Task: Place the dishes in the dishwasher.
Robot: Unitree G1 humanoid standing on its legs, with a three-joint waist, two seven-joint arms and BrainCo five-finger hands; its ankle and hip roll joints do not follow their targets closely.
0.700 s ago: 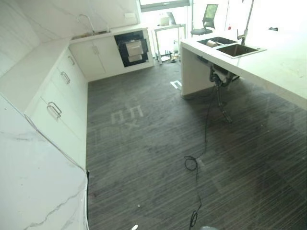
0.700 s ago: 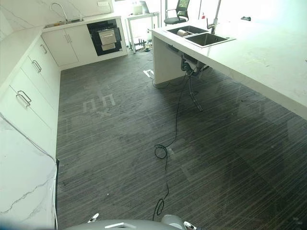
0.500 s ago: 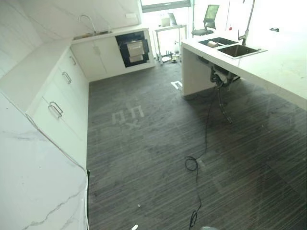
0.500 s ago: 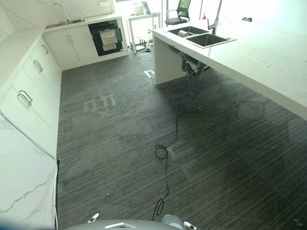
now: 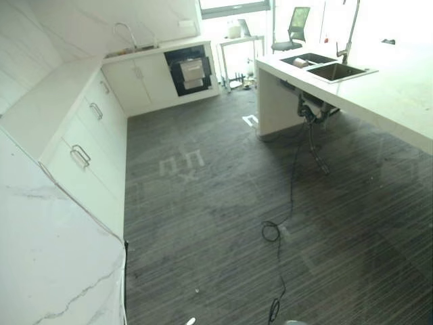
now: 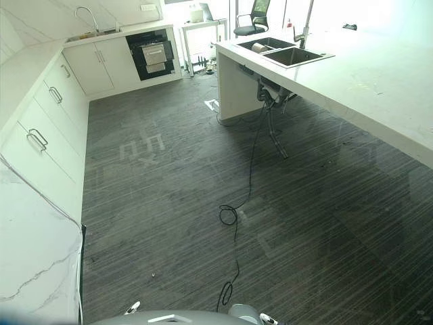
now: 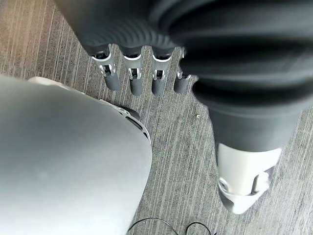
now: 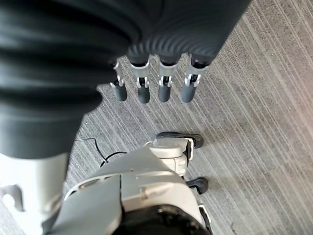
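Down over the dark striped floor (image 7: 186, 161), the left hand (image 7: 142, 73) hangs with fingers straight and relaxed, holding nothing. The right hand (image 8: 156, 83) hangs the same way, fingers loose and empty. Out ahead, across the room, the dishwasher (image 5: 187, 68) sits in the far white cabinets (image 5: 139, 81), black front facing us, a tap (image 5: 125, 30) above the counter beside it. Off to the right, the island counter (image 6: 365, 74) carries a double sink (image 6: 281, 51), and one dish (image 6: 258, 47) rests in the farther basin. An office chair (image 6: 252, 13) stands beyond it.
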